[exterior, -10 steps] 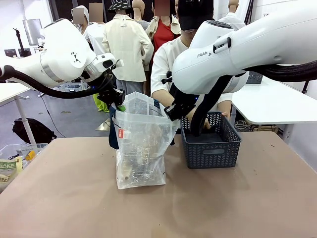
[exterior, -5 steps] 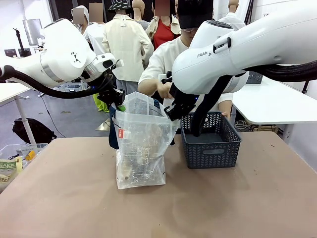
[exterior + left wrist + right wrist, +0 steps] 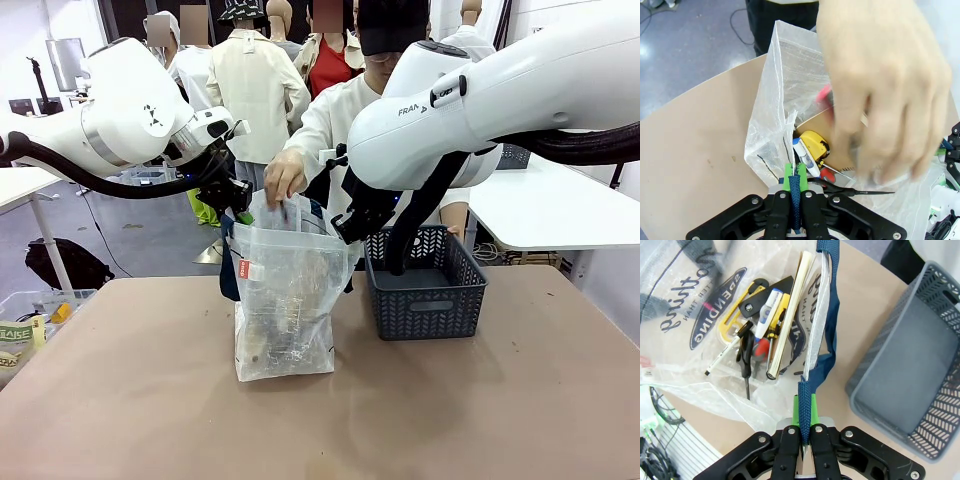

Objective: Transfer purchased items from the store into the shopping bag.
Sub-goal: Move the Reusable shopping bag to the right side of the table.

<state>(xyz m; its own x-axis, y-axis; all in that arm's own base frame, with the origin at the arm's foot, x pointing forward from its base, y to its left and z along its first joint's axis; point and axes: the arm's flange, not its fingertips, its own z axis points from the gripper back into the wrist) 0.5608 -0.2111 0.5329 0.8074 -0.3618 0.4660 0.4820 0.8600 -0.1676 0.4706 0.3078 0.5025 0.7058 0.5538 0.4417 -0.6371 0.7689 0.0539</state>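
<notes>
The translucent shopping bag (image 3: 285, 300) stands mid-table. Its mouth is held wide by both arms. My left gripper (image 3: 236, 196) (image 3: 796, 177) is shut on one navy strap (image 3: 796, 200); my right gripper (image 3: 346, 226) (image 3: 804, 412) is shut on the other strap (image 3: 826, 315). Purchased items lie inside: a yellow piece (image 3: 737, 315) (image 3: 814, 142), a white pen (image 3: 767, 312), black scissors (image 3: 746, 357) and a thin booklet (image 3: 790, 315). A person's hand (image 3: 285, 180) (image 3: 880, 85) hovers, blurred, over the mouth; whether it holds anything I cannot tell. The store, a dark latticed basket (image 3: 430, 310) (image 3: 900, 365), shows a bare floor.
The basket stands just right of the bag, close under my right arm. The person stands behind both at the table's far edge. A clear bin (image 3: 25, 320) with packages sits off the table's left side. Bare brown tabletop (image 3: 320, 430) stretches in front.
The person's hand has moved from the basket leftward to the bag's mouth. Both arms and the bag have stayed still.
</notes>
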